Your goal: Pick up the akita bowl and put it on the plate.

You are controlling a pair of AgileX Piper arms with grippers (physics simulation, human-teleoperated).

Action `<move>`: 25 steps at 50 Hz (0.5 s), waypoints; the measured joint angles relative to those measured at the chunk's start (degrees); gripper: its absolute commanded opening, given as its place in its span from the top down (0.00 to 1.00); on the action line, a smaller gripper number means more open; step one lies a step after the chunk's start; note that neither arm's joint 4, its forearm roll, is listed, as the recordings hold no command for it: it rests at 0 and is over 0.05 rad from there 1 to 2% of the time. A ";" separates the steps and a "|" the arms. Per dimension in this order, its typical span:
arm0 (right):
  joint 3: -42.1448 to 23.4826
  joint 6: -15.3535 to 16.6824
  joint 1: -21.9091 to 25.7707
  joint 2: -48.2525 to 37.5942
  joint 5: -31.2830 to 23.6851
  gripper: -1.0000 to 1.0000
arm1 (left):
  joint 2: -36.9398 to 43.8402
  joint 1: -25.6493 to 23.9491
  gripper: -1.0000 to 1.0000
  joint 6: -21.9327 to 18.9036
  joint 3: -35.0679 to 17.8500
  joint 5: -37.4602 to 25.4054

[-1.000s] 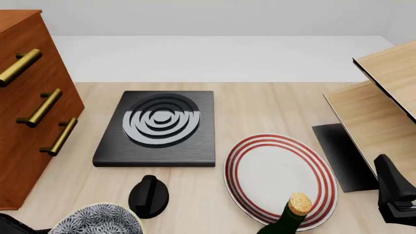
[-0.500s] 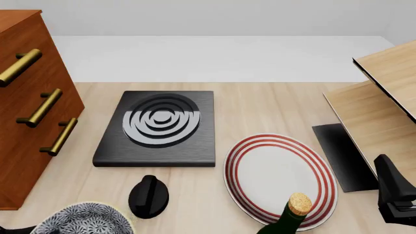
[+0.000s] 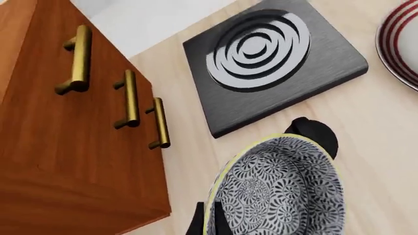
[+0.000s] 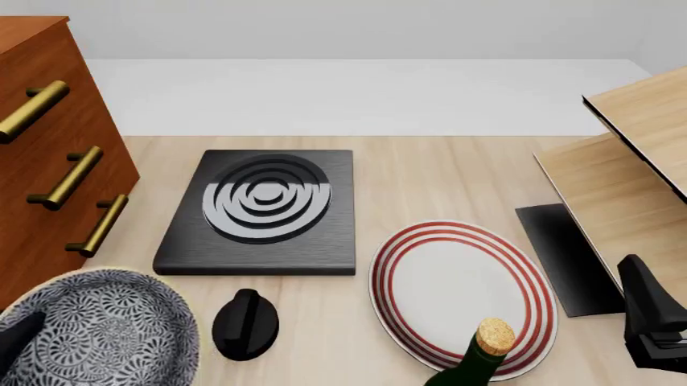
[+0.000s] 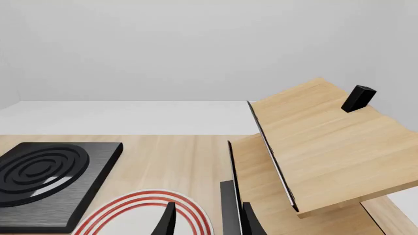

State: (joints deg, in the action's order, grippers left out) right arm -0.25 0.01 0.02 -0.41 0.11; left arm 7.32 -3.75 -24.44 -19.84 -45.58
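Note:
The akita bowl [image 4: 96, 330], black-and-white floral with a pale rim, hangs tilted above the table's near left corner. My left gripper [image 4: 19, 336] is shut on its rim, and only a dark finger shows at the bowl's left side. In the left wrist view the fingers [image 3: 199, 223] pinch the rim of the bowl [image 3: 281, 191]. The plate [image 4: 462, 289], white with red rings, lies flat to the right of the bowl and holds nothing. My right gripper [image 5: 207, 223] stands open at the near right, beside the plate [image 5: 147, 210].
A black slab with grey rings [image 4: 257, 209] lies behind the bowl. A black knob-like object [image 4: 244, 322] sits between bowl and plate. A corked green bottle [image 4: 478, 354] stands at the plate's near edge. A wooden drawer cabinet [image 4: 43, 161] stands left, a wooden shelf [image 4: 633, 169] right.
The bowl has risen from the near edge and shifted left in the left gripper, now looking larger and tilted. The right arm has not moved.

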 measured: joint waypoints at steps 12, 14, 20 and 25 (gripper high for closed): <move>0.00 0.00 0.00 0.00 0.00 0.00 | 5.00 0.75 1.00 0.96 -8.04 6.05; 0.00 0.00 0.00 0.00 0.00 0.00 | 5.90 0.67 1.00 1.59 -9.28 7.11; 0.00 0.00 0.00 0.00 0.00 0.00 | 8.78 -0.16 1.00 4.55 -12.53 10.43; 0.00 0.00 0.00 0.00 0.00 0.00 | 11.62 -1.68 1.00 8.29 -14.83 13.67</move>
State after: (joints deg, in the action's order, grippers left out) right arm -0.25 0.01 0.02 -0.41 0.11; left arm 18.94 -5.43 -16.15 -34.67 -31.91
